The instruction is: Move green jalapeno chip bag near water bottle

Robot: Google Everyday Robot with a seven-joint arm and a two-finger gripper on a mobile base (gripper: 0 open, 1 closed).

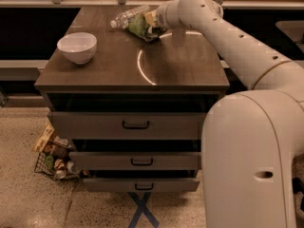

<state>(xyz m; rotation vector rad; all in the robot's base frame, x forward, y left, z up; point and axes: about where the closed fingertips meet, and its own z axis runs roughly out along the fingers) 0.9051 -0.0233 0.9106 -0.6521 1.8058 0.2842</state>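
The green jalapeno chip bag lies crinkled at the far middle of the wooden table top, touching the table. The clear water bottle lies on its side right behind and to the left of the bag, against it. My gripper reaches in from the right over the far edge and is opening at the bag's right end. The bag hides part of the fingers.
A white bowl stands at the table's left side. The cabinet has three drawers, slightly open. A wire basket of snack packs sits on the floor at the lower left. My white arm and base fill the right side.
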